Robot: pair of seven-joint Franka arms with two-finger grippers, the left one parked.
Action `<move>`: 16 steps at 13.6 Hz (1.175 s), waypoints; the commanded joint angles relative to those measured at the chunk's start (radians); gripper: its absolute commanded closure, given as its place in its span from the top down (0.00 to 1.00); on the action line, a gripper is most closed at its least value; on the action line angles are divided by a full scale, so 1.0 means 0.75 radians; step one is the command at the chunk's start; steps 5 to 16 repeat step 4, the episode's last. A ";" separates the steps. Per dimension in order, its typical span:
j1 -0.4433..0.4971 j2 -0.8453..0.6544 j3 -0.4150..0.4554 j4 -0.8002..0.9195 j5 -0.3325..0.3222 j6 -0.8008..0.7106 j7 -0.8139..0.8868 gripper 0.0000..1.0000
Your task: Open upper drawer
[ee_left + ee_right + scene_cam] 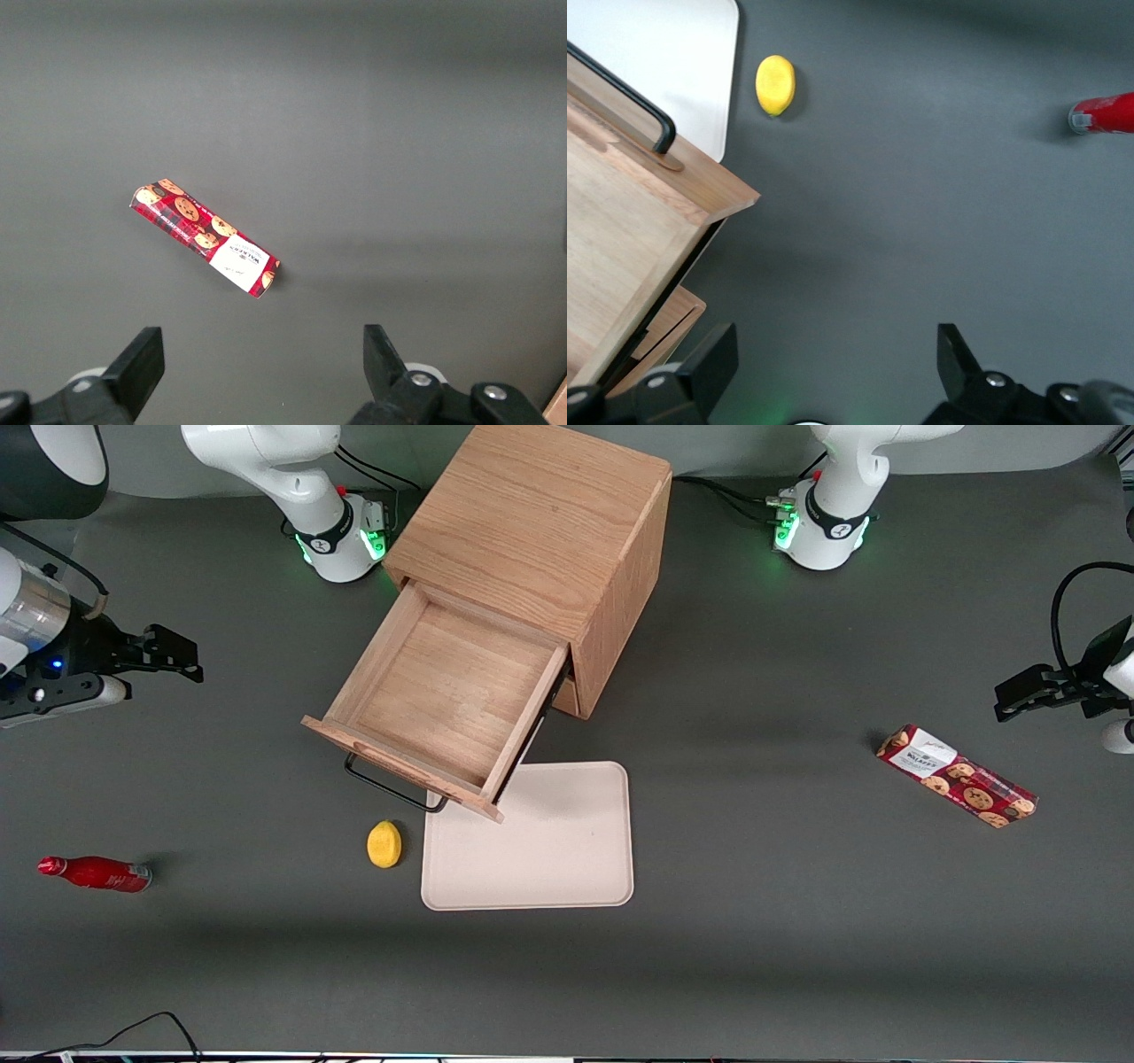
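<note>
The right arm's gripper [177, 657] hangs above the table, jaws spread apart.

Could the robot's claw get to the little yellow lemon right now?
Probably yes. The small yellow lemon lies on open table beside the pale tray, nearer the front camera than the pulled-out wooden upper drawer. The open claw is off toward the working arm's end, with nothing between them.

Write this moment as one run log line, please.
drawer: open, empty | gripper: open, holds nothing, away from handle | lemon: beside tray
</note>
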 commanded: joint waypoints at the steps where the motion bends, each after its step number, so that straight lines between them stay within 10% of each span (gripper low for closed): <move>1: -0.002 -0.022 -0.009 -0.009 -0.034 0.023 0.031 1.00; 16: -0.002 -0.016 -0.013 0.012 -0.030 0.023 0.033 1.00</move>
